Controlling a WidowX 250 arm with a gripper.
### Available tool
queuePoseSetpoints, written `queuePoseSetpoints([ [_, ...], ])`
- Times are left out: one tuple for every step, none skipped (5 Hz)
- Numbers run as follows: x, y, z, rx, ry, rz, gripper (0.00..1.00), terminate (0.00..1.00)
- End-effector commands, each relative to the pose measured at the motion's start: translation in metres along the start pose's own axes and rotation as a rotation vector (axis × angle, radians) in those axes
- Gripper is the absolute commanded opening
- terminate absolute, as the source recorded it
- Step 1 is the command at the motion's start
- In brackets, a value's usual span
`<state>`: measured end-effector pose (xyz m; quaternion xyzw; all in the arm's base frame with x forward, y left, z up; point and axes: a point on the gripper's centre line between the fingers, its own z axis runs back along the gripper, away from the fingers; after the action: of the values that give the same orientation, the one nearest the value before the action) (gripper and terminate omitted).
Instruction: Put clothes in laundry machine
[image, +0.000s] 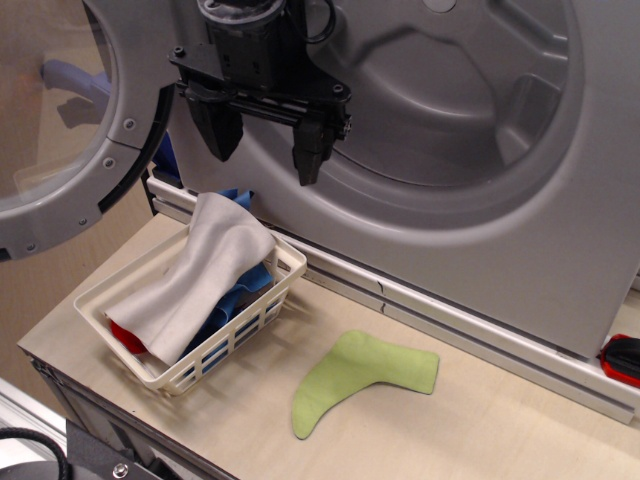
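Note:
The clothes lie bundled in a white slatted basket (255, 320): a large pale grey-white cloth (205, 272) on top, a bright blue one (240, 292) under it, a small red one (126, 338) at the near left end. My gripper (265, 145) hangs open and empty above the basket's far end, in front of the laundry machine (520, 250). Its moulded grey drum (450, 90) stands open. The round clear-windowed door (60, 110) is swung open to the left.
A light green sock-shaped cloth (362, 378) lies flat on the tabletop (480, 430) right of the basket. A red and black object (622, 360) sits at the right edge. The table's front edge runs along the lower left.

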<state>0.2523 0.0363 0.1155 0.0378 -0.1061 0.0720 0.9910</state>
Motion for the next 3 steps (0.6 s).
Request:
queuePoseSetpoints([
  [0.0,0.0,0.0,0.0,0.0,0.0,1.0,0.0],
  [-0.004,0.031,-0.013,0.028,0.013,0.036,1.0,0.0],
  [-0.009,0.055,-0.03,0.05,0.013,0.096,1.0,0.0],
])
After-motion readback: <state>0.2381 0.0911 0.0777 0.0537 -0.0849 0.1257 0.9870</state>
